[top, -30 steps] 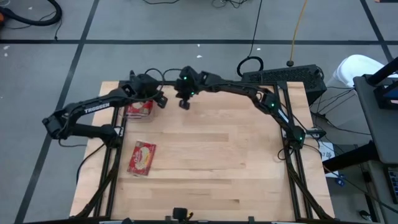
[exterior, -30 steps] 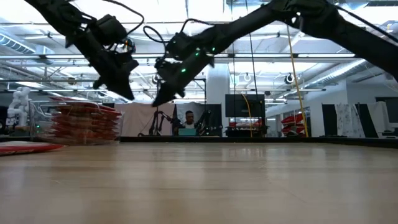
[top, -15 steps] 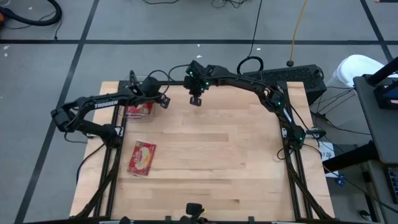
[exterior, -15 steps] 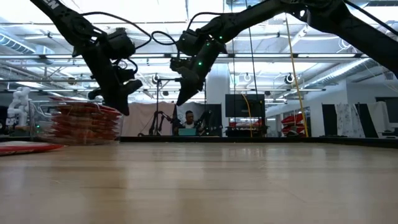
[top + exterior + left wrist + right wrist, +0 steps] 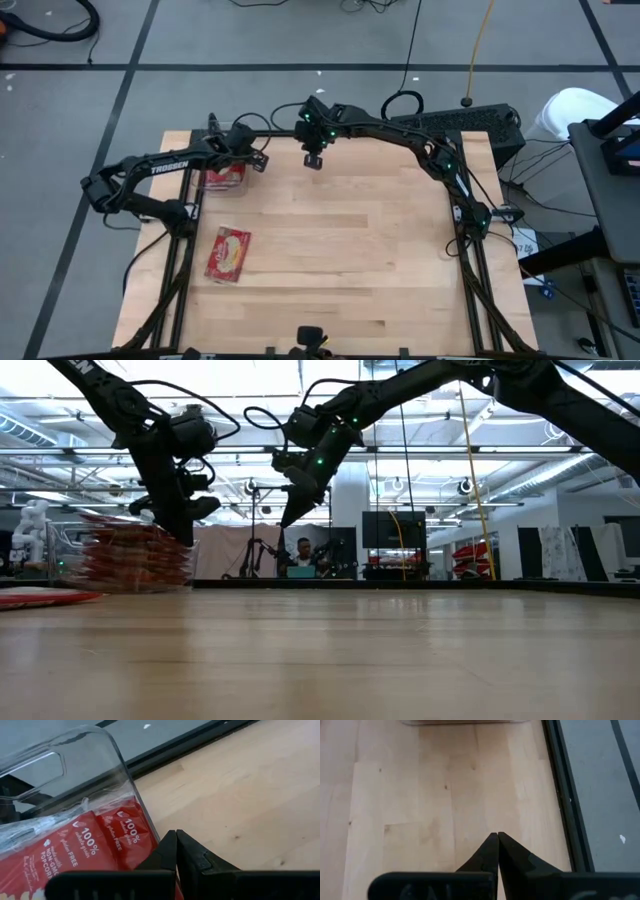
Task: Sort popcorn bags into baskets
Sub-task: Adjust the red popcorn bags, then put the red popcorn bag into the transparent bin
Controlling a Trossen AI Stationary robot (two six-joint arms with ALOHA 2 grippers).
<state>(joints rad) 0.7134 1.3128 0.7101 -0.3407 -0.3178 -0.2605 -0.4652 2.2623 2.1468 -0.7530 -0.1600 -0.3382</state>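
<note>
Left claw (image 5: 262,163) pressed together, empty, at the rim of the clear plastic rectangular bin (image 5: 226,176) at the wooden worktop's (image 5: 350,260) far-left corner; the arm hides much of the bin from above. Bin holds stacked flat red popcorn packets (image 5: 135,558), count unclear. One more red packet (image 5: 227,253) lies alone nearer the front-left; right claw (image 5: 313,162) pressed together, empty, above far edge.
</note>
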